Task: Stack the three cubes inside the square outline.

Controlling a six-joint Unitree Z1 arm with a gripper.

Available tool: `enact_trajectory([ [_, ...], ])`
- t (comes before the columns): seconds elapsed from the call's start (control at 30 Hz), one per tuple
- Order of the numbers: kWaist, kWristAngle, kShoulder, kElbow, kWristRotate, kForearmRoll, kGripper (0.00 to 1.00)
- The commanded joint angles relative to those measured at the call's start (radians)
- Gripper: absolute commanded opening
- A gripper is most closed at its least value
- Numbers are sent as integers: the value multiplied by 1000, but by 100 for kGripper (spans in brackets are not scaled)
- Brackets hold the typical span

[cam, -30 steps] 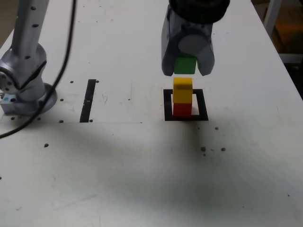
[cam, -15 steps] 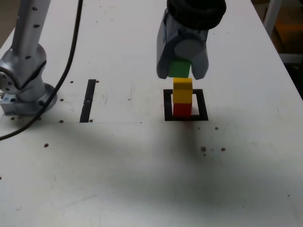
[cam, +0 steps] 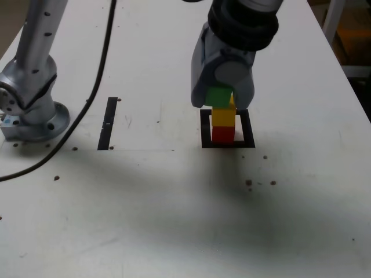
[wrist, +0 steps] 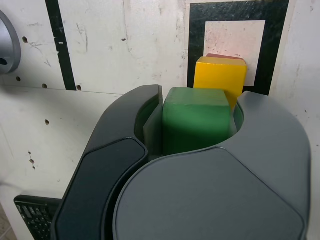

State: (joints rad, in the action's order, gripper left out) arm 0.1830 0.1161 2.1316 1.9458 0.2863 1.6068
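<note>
In the exterior view, the pincer [cam: 222,95] is seen closed on the green cube [cam: 218,97], which is carried just above the yellow cube [cam: 224,116] and offset a little toward 9 o'clock of it; whether the two touch cannot be told. The yellow cube rests on the red cube [cam: 223,135], and this pair stands inside the outline [cam: 204,128], at the middle of the worktop [cam: 174,202]. The last step, placing the third cube, is judged to be in hand. A small shift toward 3 o'clock seems called for before the cube is lowered and released, so that its edges are lined up with the yellow one. Open worktop is seen all round the outline; the tape strip [cam: 108,123] and the arm base [cam: 32,113] lie well apart at 9 o'clock, and the worktop's edge at 3 o'clock is not close. In the wrist view, the green cube [wrist: 197,120] is shown clamped between the jaws, with the yellow cube [wrist: 222,76] beyond it at 1 o'clock, a sliver of the red cube [wrist: 225,56] behind that, and the outline [wrist: 278,45] framing both.
</note>
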Motion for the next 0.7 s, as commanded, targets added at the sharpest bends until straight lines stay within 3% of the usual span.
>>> enact_trajectory([
  [0.0, -3, -2, 6, 5, -4, 8, 27],
  [0.67, -26, -15, 12, -2, -39, -1, 35],
])
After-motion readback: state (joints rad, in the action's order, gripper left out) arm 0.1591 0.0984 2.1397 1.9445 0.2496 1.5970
